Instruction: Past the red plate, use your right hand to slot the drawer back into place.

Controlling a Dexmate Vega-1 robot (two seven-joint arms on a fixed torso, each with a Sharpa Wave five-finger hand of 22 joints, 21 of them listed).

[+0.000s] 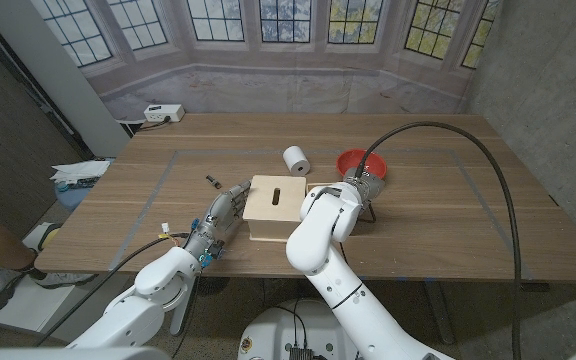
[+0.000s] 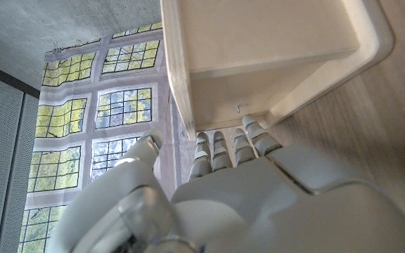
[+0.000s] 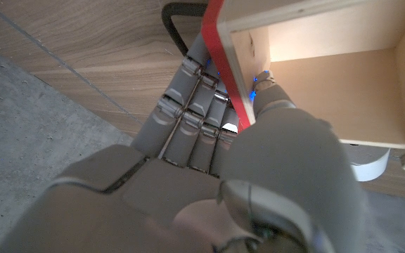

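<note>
Gripping the drawer point(image 3: 308, 70) by its red front edge, the right hand point(image 3: 209, 133) has thumb inside, fingers outside

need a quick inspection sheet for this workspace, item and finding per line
surface: wooden table with faint taped lines
job's things: pale wooden box mid-table; drawer with a red front panel, pulled out on the box's right; red plate just past it
clutter: white roll behind the box; small dark object left of it
hands: left hand has fingertips against the box's left side; right hand grips the drawer's red front, thumb inside
cables: thick black cable arches over the table's right half; thin wires near the left wrist
surroundings: window backdrop behind; white device at the far left corner; papers off the left edge
</note>
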